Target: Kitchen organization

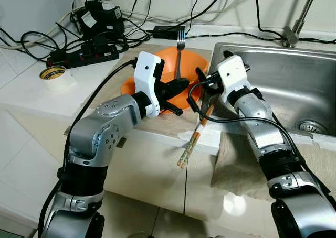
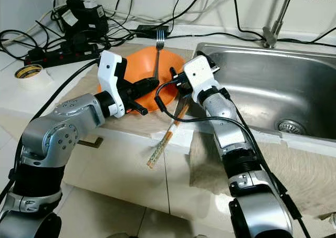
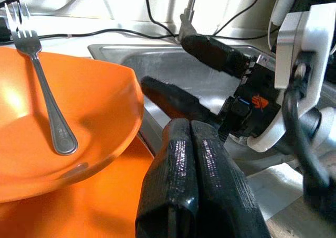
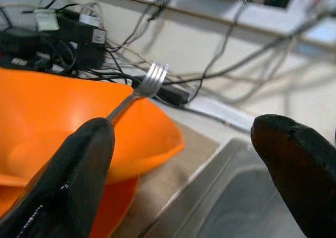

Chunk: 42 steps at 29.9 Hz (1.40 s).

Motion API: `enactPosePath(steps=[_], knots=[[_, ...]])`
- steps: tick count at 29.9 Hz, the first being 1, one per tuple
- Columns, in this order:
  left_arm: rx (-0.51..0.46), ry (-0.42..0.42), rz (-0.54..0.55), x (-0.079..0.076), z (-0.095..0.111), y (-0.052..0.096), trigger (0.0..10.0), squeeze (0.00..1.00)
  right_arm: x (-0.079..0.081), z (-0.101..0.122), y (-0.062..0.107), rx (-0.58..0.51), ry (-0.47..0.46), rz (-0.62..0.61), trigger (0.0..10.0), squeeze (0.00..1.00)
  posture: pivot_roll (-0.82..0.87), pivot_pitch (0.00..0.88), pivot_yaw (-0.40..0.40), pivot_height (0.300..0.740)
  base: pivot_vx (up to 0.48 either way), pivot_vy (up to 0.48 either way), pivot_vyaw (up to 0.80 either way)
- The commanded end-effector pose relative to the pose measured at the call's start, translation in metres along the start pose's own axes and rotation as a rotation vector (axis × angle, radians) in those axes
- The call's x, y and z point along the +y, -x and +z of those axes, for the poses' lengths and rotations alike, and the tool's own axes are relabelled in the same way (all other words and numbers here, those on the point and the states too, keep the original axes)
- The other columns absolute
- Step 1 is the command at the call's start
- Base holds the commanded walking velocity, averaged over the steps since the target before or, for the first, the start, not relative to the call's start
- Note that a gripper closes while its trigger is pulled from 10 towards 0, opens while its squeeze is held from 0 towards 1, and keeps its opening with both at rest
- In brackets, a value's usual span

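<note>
An orange bowl (image 1: 165,62) with a metal fork (image 1: 179,52) leaning in it sits on an orange plate (image 3: 79,217), on a beige mat on the counter. My left gripper (image 1: 184,82) is at the bowl's front right rim, shut, with nothing visible between its fingers (image 3: 181,159). My right gripper (image 1: 203,88) hovers open between the bowl's right side and the sink's left edge; its wrist view has the fork (image 4: 149,80) and bowl (image 4: 63,138) ahead between the spread fingers. A pair of chopsticks (image 1: 195,136) lies below it, overhanging the counter's front edge.
A steel sink (image 1: 223,48) with a faucet (image 1: 296,25) is at the right. A power strip (image 1: 84,54), chargers and tangled cables run along the back wall. A tape roll (image 1: 52,73) lies at the far left. A beige cloth (image 1: 236,164) hangs over the counter front.
</note>
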<state>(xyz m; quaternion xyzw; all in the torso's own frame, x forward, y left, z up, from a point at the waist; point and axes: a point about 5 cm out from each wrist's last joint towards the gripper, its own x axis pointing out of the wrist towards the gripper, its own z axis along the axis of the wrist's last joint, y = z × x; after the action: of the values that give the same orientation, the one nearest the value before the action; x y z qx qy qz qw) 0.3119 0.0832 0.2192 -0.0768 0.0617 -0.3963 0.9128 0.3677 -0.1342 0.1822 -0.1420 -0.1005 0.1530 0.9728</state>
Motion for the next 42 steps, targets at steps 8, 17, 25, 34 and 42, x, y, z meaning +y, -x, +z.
enactPosePath(steps=[8,17,25,34,42], knots=[[0.015,-0.060,0.098,0.013,0.004,0.000,6.4,0.00,-0.006,-0.003,0.005,0.015,-0.288,-0.084,10.0,0.00,0.01,0.000,0.088,0.740,0.000,0.000,0.00],[0.016,-0.104,0.147,0.018,0.003,-0.001,10.0,0.00,-0.027,-0.002,0.010,-0.015,-0.524,-0.230,10.0,0.00,0.00,0.000,0.084,0.740,0.000,0.000,0.00],[-0.004,-0.115,0.180,0.023,0.004,-0.002,10.0,0.00,-0.037,-0.008,0.019,0.011,-0.644,-0.298,10.0,0.00,0.00,0.000,0.085,0.740,0.000,0.000,0.00],[-0.011,-0.132,0.170,0.023,0.011,-0.002,10.0,0.00,-0.041,-0.011,0.028,0.034,-0.561,-0.337,10.0,0.00,0.00,0.000,0.097,0.740,0.000,0.000,0.00],[0.063,-0.142,0.023,0.000,0.018,0.007,10.0,0.00,-0.036,-0.013,0.027,0.051,-0.557,-0.324,10.0,0.00,0.01,0.000,0.093,0.740,0.000,0.000,0.00]])
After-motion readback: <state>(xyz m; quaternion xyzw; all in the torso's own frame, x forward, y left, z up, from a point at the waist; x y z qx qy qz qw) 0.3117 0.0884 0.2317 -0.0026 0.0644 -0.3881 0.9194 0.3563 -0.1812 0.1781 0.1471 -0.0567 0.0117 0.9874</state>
